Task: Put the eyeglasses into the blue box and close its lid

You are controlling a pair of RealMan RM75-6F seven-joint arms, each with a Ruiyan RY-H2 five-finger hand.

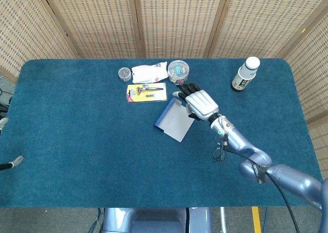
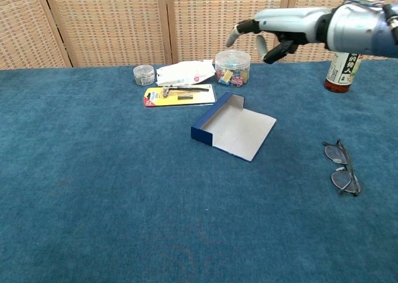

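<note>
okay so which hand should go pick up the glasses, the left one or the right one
Probably the right. The right hand hangs open above the blue box, on the same side of the table as the eyeglasses. The left hand shows only at the far left table edge, well away from them.

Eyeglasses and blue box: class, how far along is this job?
Nothing is done yet. The eyeglasses lie on the table, apart from the blue box, whose lid is open. The right hand hovers empty above the box. Left: pick up the glasses, put them in, close the lid.
</note>
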